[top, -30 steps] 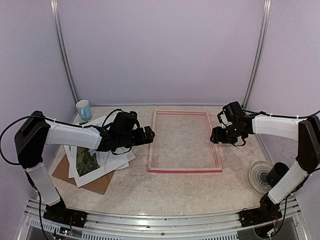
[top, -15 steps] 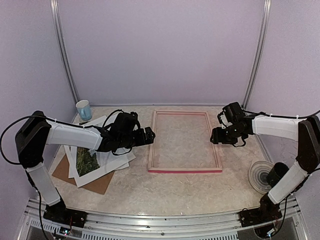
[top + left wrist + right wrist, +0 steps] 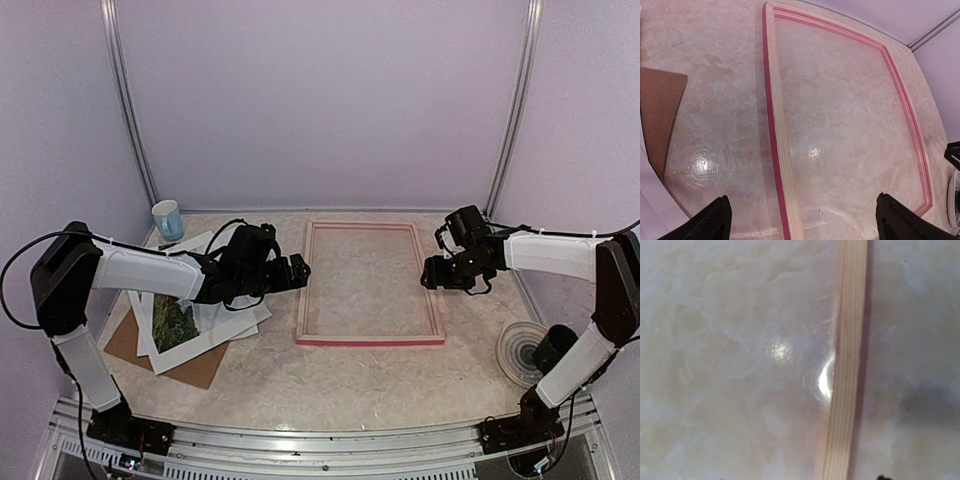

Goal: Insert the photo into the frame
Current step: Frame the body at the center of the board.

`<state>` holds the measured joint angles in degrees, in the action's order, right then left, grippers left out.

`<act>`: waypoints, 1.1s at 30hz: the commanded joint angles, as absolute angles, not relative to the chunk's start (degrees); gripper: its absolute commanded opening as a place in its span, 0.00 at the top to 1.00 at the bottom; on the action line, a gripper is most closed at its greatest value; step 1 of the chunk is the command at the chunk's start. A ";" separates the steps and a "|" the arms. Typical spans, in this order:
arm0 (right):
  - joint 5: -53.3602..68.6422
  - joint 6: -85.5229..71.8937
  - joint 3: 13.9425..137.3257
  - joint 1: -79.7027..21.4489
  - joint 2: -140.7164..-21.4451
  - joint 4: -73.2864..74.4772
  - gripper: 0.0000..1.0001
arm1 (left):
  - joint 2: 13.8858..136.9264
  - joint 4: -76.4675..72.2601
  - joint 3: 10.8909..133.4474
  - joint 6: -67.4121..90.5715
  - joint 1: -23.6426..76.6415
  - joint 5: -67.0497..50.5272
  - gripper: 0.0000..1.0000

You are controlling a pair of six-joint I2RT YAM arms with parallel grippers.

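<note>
The frame lies flat at the centre of the table, long sides running near to far. Its pale wood surface faces up, with pink showing along the edges. The photo lies at the left side of the table, apart from the frame. It sits in a loose pile of white sheets resting on a brown board. Only a dark green patch of the photo is exposed, and the left arm reaches over the pile. The left gripper sits just beside the frame's left rail, about midway along it. In the left wrist view its fingers are spread wide with nothing between them but the rail and the table surface below. It is not in contact with the rail. The right gripper sits just beside the frame's right rail, opposite the left gripper. Its wrist view shows a close, blurred length of pale wood rail with bright glare beside it and none of its fingers clearly, but it is partly open. A blue cup stands at the far left corner. A round pale disc lies near the right edge.
</note>
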<state>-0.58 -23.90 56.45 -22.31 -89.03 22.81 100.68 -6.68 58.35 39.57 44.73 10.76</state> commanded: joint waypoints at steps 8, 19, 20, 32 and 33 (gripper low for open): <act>-0.40 -24.50 55.43 -21.58 -88.07 21.97 0.35 | 101.75 -6.50 60.32 38.56 45.53 10.02 0.01; -0.46 -24.29 55.83 -21.62 -88.26 22.21 0.35 | 102.52 -6.30 61.20 38.54 45.88 9.56 0.01; -0.44 -24.29 55.89 -21.58 -88.24 22.23 0.35 | 102.53 -6.20 61.32 38.42 45.88 9.52 0.01; -0.30 -24.66 54.59 -21.36 -88.13 21.35 0.35 | 104.38 -6.24 62.58 38.50 46.05 9.04 0.01; -0.37 -24.67 54.69 -21.29 -88.15 21.55 0.35 | 104.61 -6.24 62.85 38.38 46.05 9.11 0.01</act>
